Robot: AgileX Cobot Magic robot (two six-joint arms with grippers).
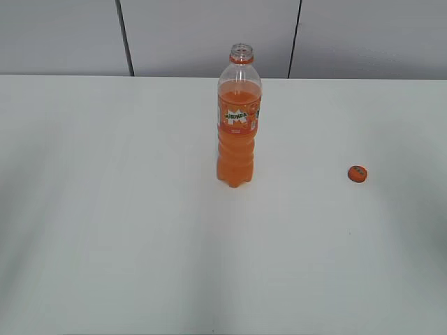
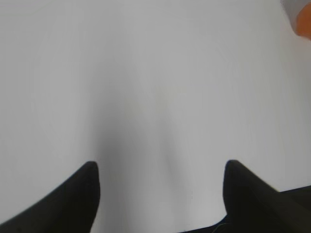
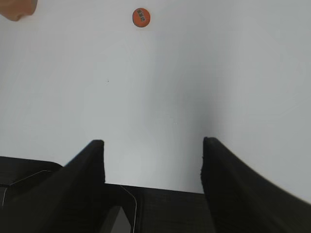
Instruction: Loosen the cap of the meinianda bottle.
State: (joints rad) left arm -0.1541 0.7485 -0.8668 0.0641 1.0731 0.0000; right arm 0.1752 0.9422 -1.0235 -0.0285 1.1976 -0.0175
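The meinianda bottle [image 1: 238, 118] stands upright in the middle of the white table [image 1: 105, 209], its neck open with no cap on it. The orange cap [image 1: 357, 174] lies on the table to the bottle's right, apart from it. It also shows in the right wrist view [image 3: 141, 17], far ahead of my right gripper [image 3: 153, 145], which is open and empty. My left gripper [image 2: 160, 167] is open and empty over bare table. A sliver of the bottle's base shows at the top right of the left wrist view [image 2: 304, 22] and at the top left of the right wrist view [image 3: 17, 8]. Neither gripper shows in the exterior view.
A grey panelled wall [image 1: 209, 35] runs behind the table's far edge. Nothing else lies on the table.
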